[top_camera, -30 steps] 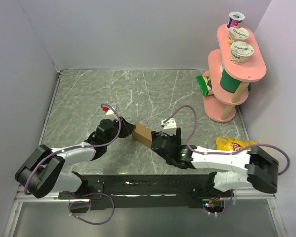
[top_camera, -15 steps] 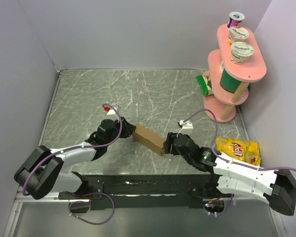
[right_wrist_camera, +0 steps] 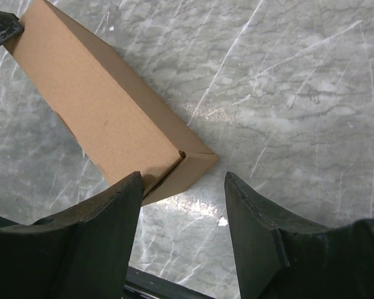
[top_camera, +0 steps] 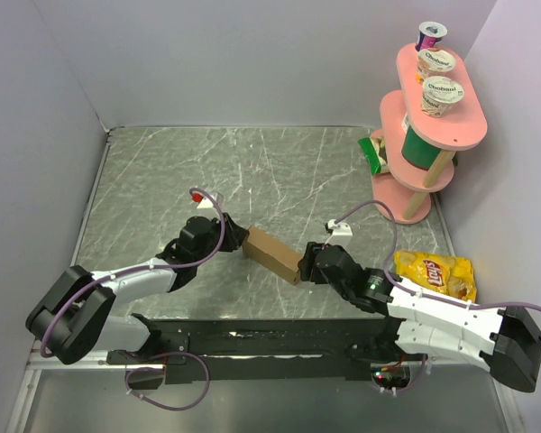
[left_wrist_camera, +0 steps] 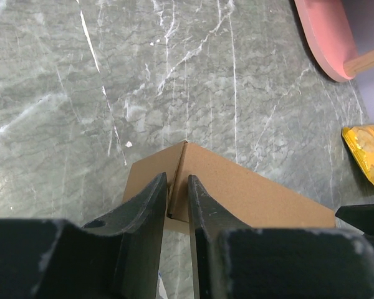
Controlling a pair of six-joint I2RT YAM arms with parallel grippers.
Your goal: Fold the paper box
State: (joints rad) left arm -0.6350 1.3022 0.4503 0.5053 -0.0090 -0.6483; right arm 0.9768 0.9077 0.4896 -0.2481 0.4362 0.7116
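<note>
Brown paper box point(top_camera: 272, 254) flat on marble table point(top_camera: 162, 180), well left of pink stand point(top_camera: 406, 203), left gripper point(left_wrist_camera: 177, 184) clamped on box edge farthest from stand, right gripper point(right_wrist_camera: 182, 180) jaws apart, straddling stand-side corner

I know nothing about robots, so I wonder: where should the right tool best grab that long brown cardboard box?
Grip the long brown cardboard box at its free end, coming endwise, right tool straddling the narrow width; the left tool pinches the opposite end.
</note>
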